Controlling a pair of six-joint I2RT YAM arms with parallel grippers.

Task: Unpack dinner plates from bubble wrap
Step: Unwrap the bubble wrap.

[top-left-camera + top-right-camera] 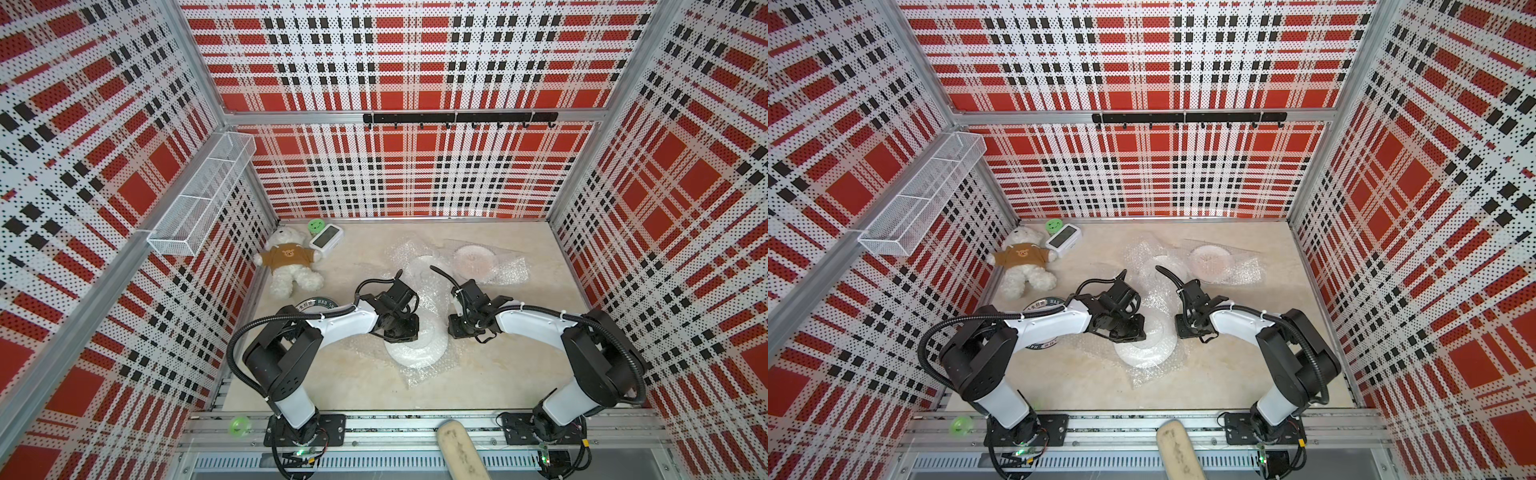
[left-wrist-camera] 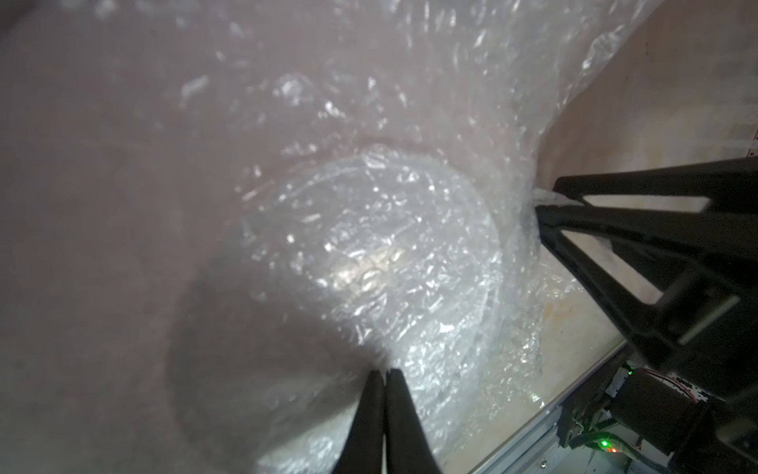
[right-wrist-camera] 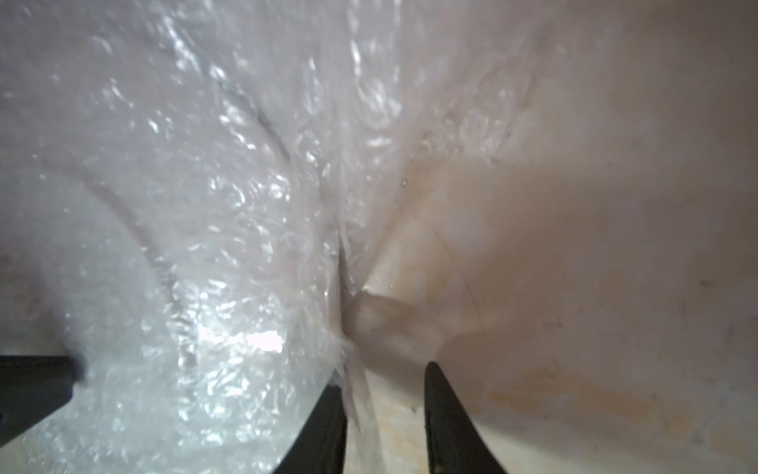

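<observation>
Left gripper (image 2: 384, 372), jaws together, pinches the bubble wrap (image 2: 410, 123); right gripper (image 3: 381, 377), jaws apart, straddles a fold of it opposite. Wrapped plate (image 1: 419, 353) lies between them on the table (image 1: 498, 374), closer to the left one.

Near plate (image 1: 417, 353) under bubble wrap (image 1: 428, 291); far plate (image 1: 473, 259) behind, seemingly on wrap.

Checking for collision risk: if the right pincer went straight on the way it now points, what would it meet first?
The bubble wrap: a gathered strand runs between the fingers of the right pincer, and its bunched fold lies just ahead. Beyond it is the table, though depth is unclear.
</observation>
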